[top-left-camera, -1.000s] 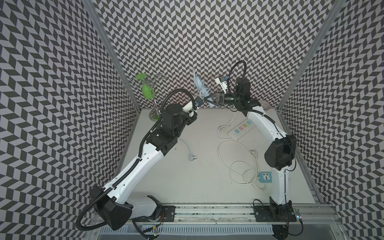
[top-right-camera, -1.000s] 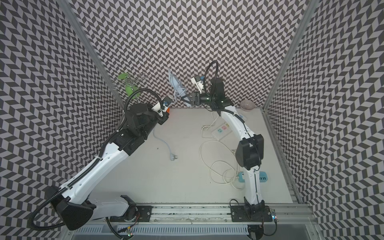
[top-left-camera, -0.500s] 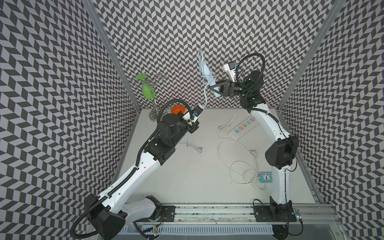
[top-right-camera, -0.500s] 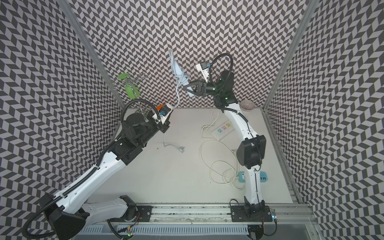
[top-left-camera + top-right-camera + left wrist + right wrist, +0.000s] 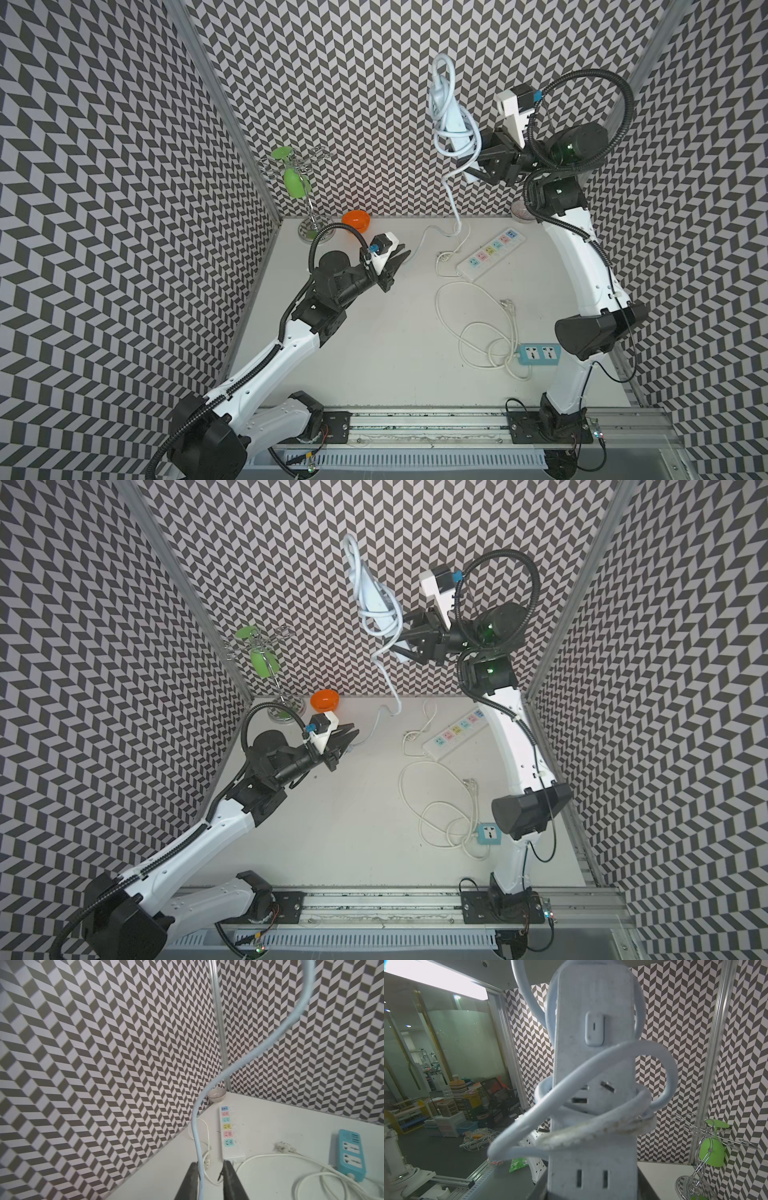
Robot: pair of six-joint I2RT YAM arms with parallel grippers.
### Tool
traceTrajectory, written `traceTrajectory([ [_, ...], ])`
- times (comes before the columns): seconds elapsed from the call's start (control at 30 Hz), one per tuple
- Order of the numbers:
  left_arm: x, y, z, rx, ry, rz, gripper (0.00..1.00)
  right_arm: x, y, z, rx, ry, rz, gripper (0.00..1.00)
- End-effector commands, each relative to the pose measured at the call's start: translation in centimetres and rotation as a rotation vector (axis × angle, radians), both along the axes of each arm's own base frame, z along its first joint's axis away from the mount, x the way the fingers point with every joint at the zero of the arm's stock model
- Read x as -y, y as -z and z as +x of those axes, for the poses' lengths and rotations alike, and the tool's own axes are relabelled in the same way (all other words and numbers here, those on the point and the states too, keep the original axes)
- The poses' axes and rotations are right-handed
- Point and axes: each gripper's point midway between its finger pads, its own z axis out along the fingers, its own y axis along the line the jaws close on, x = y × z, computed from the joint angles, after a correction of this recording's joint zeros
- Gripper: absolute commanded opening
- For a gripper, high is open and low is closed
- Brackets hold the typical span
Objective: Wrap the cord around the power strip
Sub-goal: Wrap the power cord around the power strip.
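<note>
Left wrist view, lower centre: the thick pale blue-grey cord (image 5: 195, 1126) is straddled, ungripped, by parted left fingers (image 5: 191, 1180). It is best regripped, then wound tightly round the slim pale blue-grey power strip (image 5: 451, 112) clamped by right fingers (image 5: 486, 178).

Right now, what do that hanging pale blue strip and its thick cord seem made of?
Power strip: probably hard moulded plastic, matte, with crisp socket slots and faint speckles. Cord: likely rubbery sheath, smooth, bending in soft loops; one stretch looks scuffed.
</note>
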Motion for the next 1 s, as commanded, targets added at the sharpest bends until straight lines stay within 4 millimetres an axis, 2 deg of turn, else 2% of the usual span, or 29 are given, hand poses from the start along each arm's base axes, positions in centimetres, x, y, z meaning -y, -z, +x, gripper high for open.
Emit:
traceTrajectory([
  [0.0, 1.0, -2.5, -2.6, 0.060, 0.135, -0.125, 0.25, 1.0, -1.5, -0.9, 0.025, 0.021, 0.023, 0.00],
  [0.17, 1.6, -1.9, -2.4, 0.078, 0.135, -0.146, 0.28, 1.5, -1.8, -1.1, 0.009, 0.020, 0.025, 0.00],
  [0.33, 4.0, -1.4, -2.1, 0.083, 0.172, -0.119, 0.35, 1.8, -2.1, -1.5, 0.002, 0.019, 0.028, 0.00],
  [0.57, 7.0, -0.4, -3.3, 0.071, 0.286, -0.135, 0.54, 2.3, -2.6, -2.6, 0.015, 0.022, 0.027, 0.00],
  [0.77, 8.2, -0.4, -4.7, 0.069, 0.375, -0.184, 0.55, 2.4, -2.8, -3.0, 0.021, 0.023, 0.027, 0.00],
  [0.97, 9.6, 0.0, -4.2, 0.054, 0.411, -0.192, 0.56, 2.5, -3.1, -3.2, 0.026, 0.023, 0.032, 0.00],
])
